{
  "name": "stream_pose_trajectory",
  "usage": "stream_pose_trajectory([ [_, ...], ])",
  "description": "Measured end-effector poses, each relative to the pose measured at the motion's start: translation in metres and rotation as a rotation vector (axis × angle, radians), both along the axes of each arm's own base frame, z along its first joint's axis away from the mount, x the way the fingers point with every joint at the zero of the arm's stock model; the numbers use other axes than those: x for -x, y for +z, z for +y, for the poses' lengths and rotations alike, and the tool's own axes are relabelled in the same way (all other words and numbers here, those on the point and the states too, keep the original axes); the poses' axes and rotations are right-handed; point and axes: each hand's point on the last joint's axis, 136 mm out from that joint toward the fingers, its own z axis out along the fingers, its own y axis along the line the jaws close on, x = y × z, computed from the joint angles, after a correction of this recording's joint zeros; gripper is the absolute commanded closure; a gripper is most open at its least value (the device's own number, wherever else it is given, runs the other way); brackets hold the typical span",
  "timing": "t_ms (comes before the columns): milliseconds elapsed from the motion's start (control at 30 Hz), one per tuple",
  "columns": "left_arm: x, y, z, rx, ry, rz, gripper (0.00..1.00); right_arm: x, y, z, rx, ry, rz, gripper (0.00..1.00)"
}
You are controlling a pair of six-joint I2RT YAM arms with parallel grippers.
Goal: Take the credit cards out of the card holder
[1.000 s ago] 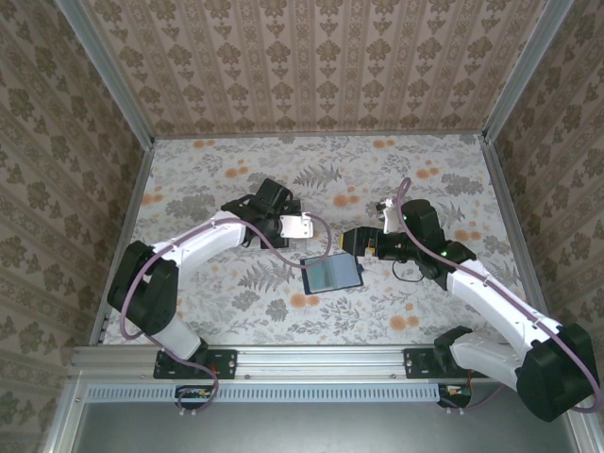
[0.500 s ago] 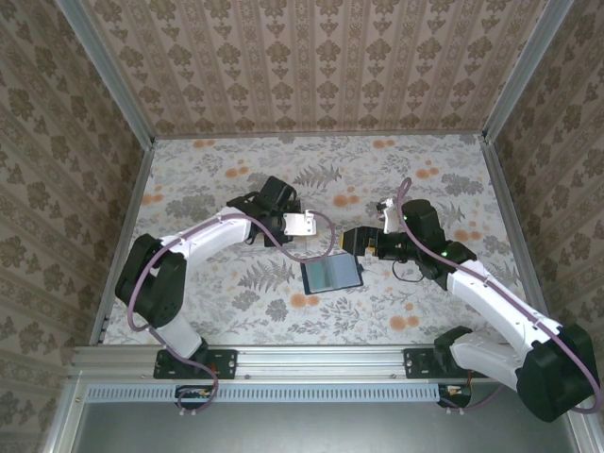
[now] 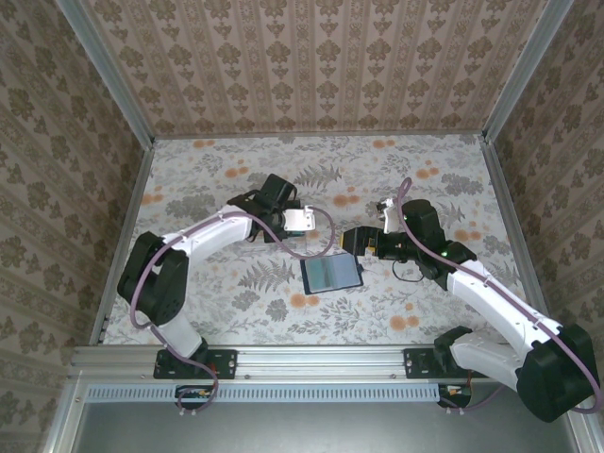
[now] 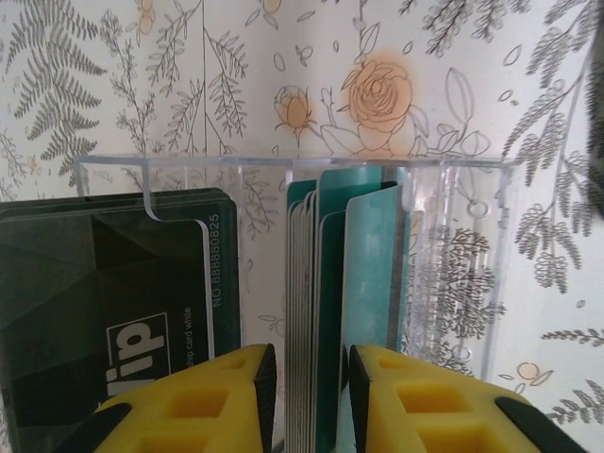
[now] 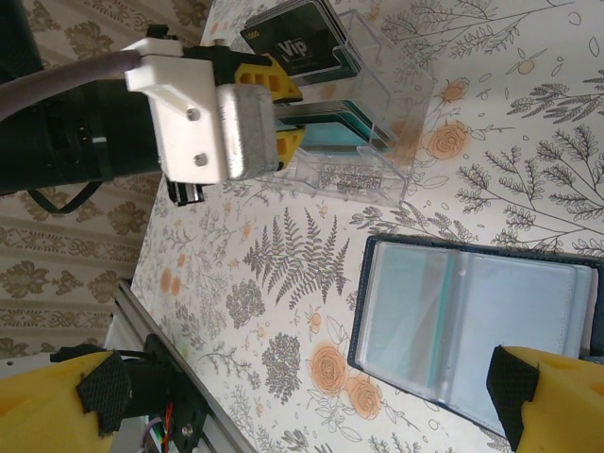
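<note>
– Presently, where is the card holder (image 3: 330,273)?
– Open, mid-desk, just beside the wide-open, empty right gripper (image 3: 359,241). Left gripper (image 4: 311,363) is narrowly parted astride teal cards (image 4: 363,274) in the clear box (image 4: 453,283); grip unclear. It should lift straight, avoiding box walls.

Probably a lab rig: wallpapered walls (image 3: 311,66), aluminium frame (image 3: 311,357), floral tabletop (image 3: 203,179).

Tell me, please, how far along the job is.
Still under way: holder lies open; dark card and teal cards stand in the clear box. In hand: left tool, slightly open, straddles the teal cards; right tool is open by the holder. Left: one sleeve looks greenish, perhaps a card remains.
</note>
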Motion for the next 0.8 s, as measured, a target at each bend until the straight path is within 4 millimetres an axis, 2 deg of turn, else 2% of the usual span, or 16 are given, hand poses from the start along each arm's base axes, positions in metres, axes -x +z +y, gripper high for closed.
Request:
stream_pose_trajectory([
  [133,-0.005,-0.008,0.001,-0.023,0.021,0.004,0.74,0.0,0.0,0.0,0.0,0.0,0.0,0.0],
  [367,-0.008,-0.005,0.001,-0.011,0.039,0.002,0.71,0.0,0.0,0.0,0.0,0.0,0.0,0.0],
  [600,-0.006,0.015,0.001,0.04,0.057,-0.019,0.62,-0.001,-0.004,0.001,0.005,0.001,0.012,0.0],
  [667,-0.004,0.026,0.001,0.065,0.066,-0.025,0.57,-0.002,-0.007,0.001,0.008,0.001,0.021,0.0],
  [700,-0.002,0.032,0.001,0.085,0.075,-0.028,0.51,-0.002,-0.009,0.001,0.011,0.001,0.026,0.0],
  [767,0.001,0.047,0.001,0.136,0.104,-0.038,0.37,-0.003,-0.013,0.002,0.015,0.001,0.038,0.0],
  [800,0.004,0.054,0.001,0.167,0.117,-0.043,0.24,-0.004,-0.015,0.002,0.019,0.001,0.045,0.0],
])
